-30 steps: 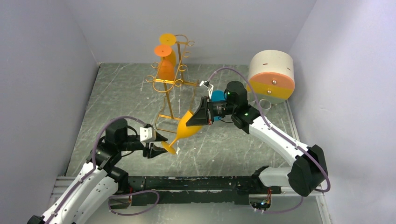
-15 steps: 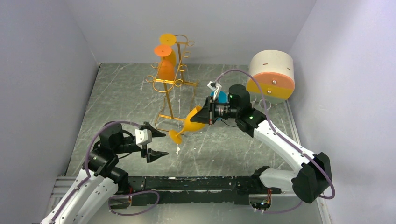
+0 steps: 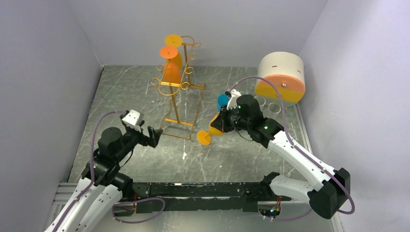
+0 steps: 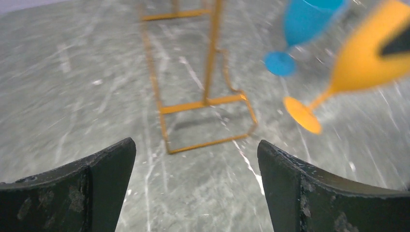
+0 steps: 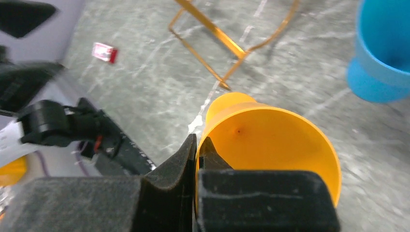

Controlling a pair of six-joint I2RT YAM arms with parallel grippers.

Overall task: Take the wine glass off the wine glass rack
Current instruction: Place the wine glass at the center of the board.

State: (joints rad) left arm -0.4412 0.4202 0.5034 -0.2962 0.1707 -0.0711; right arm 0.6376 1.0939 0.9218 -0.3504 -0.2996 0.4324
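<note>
Right gripper point(image 3: 219, 123): closed on the rim of the orange wine glass point(image 3: 212, 131); per the wrist view, the gripper point(image 5: 197, 145) clamps the bowl wall of the glass point(image 5: 270, 140) w/ one finger inside and one outside. Glass pos.: off the wine glass rack point(image 3: 177, 88), in the air just right of the rack's base frame, tilted w/ foot pointing near-left and down and bowl mouth toward the gripper. Cannot tell whether the foot touches the table point(image 3: 121, 96). Rack stands upright at far-centre left of the table; two orange glasses point(image 3: 171, 60) hang upside down from its far top bars. A blue glass point(image 3: 223, 100) stands just beyond the right gripper, right of the rack, and shows at the right edge of the right wrist view point(image 5: 387, 48). Left gripper point(image 3: 154, 137): fully open, holding nothing, near-left of the rack base and apart from it; its wrist view shows both fingers point(image 4: 96, 188) spread wide, w/ the rack base point(image 4: 208, 104), blue glass point(image 4: 309, 19) and wine glass point(image 4: 358, 63) ahead. A white-and-orange drum point(image 3: 281, 77) sits at the far right against the wall.
</note>
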